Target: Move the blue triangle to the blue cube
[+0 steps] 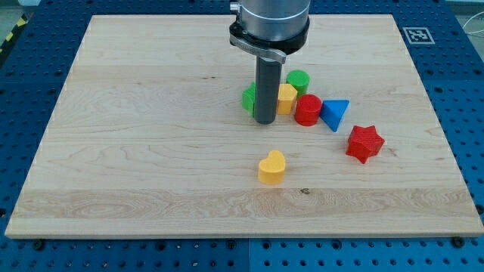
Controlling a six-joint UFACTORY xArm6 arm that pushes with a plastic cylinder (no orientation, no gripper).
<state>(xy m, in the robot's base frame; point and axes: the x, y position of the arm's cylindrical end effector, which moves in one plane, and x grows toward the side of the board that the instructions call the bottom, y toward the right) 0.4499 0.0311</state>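
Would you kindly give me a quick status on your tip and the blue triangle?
My tip down at cluster's left, off the blue triangle. Triangle touching red cylinder. Blue cube not visible.

yellow heart (271, 168), red star (364, 143), red cylinder (308, 110)

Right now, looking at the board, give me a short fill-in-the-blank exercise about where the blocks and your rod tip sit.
1. The blue triangle touches the ____ cylinder on its left in the view.
2. The block lying alone nearest the view's bottom is the yellow ____.
3. My tip stands just left of the ____ hexagon block.
4. The block farthest toward the view's right is the red ____.

Missing words: red; heart; yellow; star
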